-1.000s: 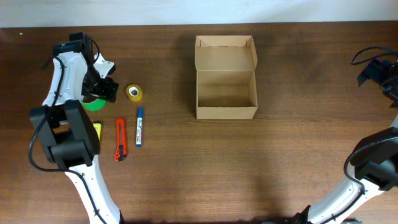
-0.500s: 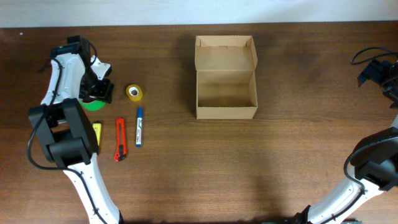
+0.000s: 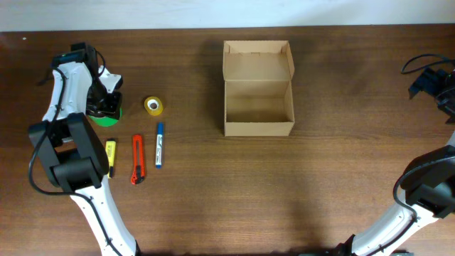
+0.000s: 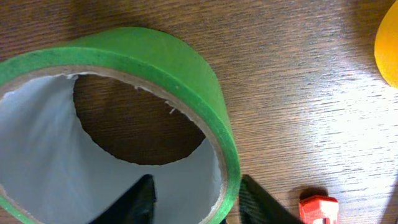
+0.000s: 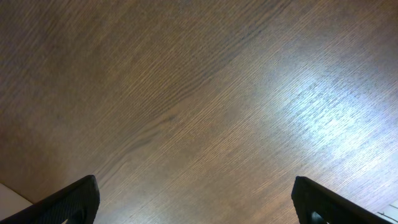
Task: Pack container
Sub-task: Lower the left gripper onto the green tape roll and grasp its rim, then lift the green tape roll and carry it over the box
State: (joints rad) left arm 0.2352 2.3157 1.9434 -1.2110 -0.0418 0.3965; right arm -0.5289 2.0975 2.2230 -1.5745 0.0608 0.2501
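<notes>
We see the left tool (image 4: 196, 199) low over a green tape roll (image 4: 186, 56) at the left end of the bench (image 3: 284, 192). Its jaws straddle the roll's wall, one finger inside the ring and one outside. The outer finger sits against the green edge. The inner one stands apart from the cardboard core, so the tool is open, with nothing clamped.

Just beside the green roll lies a small yellow tape roll (image 3: 153, 106). Nearer us lie a blue marker (image 3: 159, 145) and a red utility knife (image 3: 138, 159), side by side.

The cardboard container (image 3: 259, 129) stands mid-bench, well apart from these, its flap lid (image 3: 257, 60) folded back toward the far edge.

The right tool (image 5: 199, 205) hangs wide open at the right end, over bare wood, holding nothing.
</notes>
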